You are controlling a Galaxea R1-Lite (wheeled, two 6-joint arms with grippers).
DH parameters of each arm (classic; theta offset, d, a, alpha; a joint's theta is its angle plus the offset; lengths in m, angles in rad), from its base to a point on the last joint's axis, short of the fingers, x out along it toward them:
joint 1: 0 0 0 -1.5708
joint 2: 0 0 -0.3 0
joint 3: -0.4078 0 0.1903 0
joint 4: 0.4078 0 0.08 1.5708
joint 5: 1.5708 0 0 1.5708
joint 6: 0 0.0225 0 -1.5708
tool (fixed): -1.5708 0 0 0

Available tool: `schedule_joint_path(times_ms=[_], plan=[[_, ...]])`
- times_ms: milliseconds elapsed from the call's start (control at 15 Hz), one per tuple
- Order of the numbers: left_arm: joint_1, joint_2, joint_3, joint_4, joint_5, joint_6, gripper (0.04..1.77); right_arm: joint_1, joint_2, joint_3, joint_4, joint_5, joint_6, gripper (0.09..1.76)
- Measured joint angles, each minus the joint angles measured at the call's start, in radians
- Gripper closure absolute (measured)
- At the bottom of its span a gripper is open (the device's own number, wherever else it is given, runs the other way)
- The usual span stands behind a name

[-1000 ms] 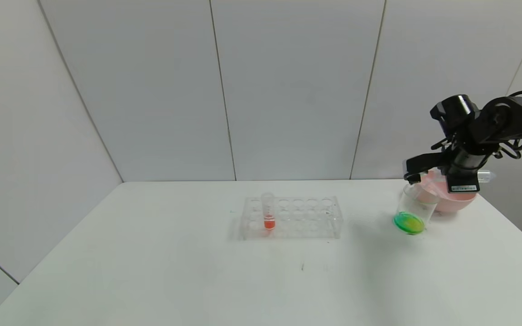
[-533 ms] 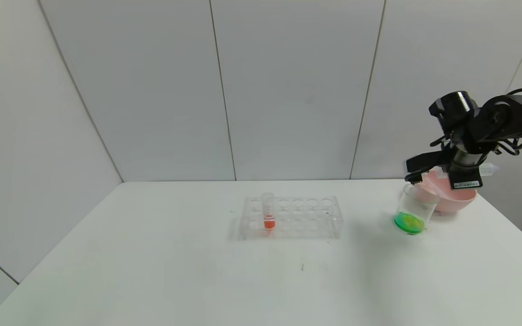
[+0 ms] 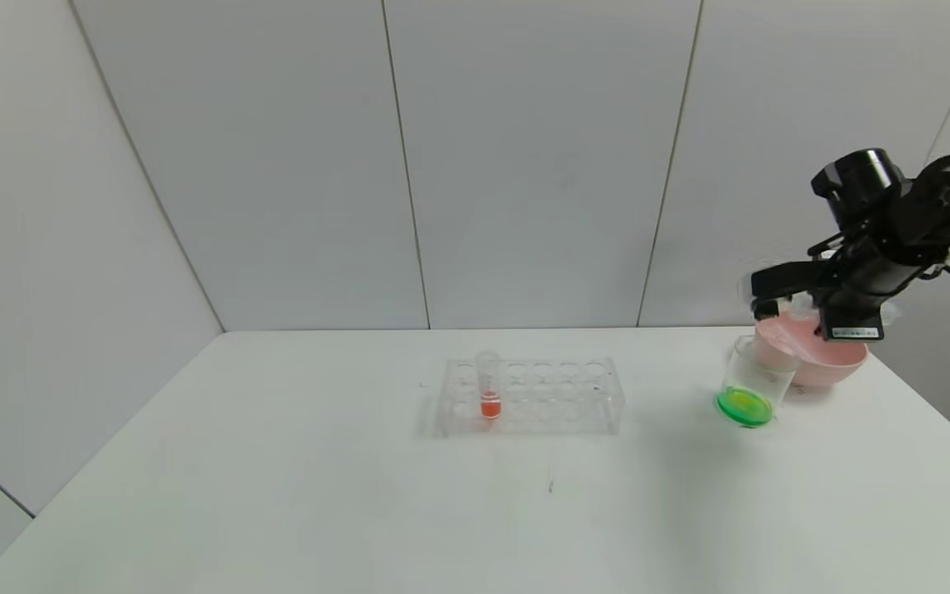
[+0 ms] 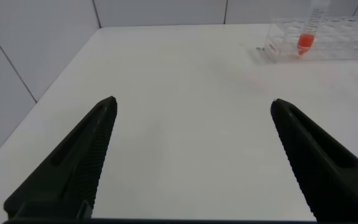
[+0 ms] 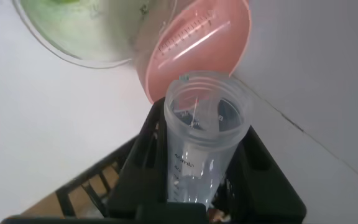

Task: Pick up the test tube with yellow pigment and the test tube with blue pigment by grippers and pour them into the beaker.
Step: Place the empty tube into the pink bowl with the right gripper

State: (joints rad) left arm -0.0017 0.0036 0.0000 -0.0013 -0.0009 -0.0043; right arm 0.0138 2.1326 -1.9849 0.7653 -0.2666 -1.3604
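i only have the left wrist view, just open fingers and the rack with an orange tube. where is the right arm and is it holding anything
observer: The right gripper is shut on a clear test tube, up above the pink bowl at the table's far right.
operator: anything left in that tube
observer: No, the right wrist view looks into its mouth and no coloured liquid shows inside.
operator: and the beaker
observer: The beaker stands on the table right beside the pink bowl, nearer the rack, with green liquid at its bottom.
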Motion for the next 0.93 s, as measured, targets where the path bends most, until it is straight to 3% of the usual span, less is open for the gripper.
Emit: schedule_joint_path(times_ms=[200, 467, 667, 733, 933], plan=[[0.0, 0.0, 0.0, 0.0, 0.001, 0.0, 0.05, -0.061, -0.034, 0.01, 0.007, 0.393, 0.247, 1.26], [0.0, 0.0, 0.0, 0.0, 0.0, 0.0, 0.05, -0.111, -0.105, 0.027, -0.021, 0.767, 0.629, 1.26], [0.0, 0.0, 0.0, 0.0, 0.0, 0.0, 0.05, -0.133, -0.18, 0.18, -0.201, 0.867, 0.737, 1.26], [0.0, 0.0, 0.0, 0.0, 0.0, 0.0, 0.05, -0.14, -0.206, 0.269, -0.317, 0.875, 0.764, 1.26], [0.0, 0.0, 0.0, 0.0, 0.001, 0.0, 0.05, -0.152, -0.29, 0.595, -0.831, 0.882, 0.938, 1.26]])
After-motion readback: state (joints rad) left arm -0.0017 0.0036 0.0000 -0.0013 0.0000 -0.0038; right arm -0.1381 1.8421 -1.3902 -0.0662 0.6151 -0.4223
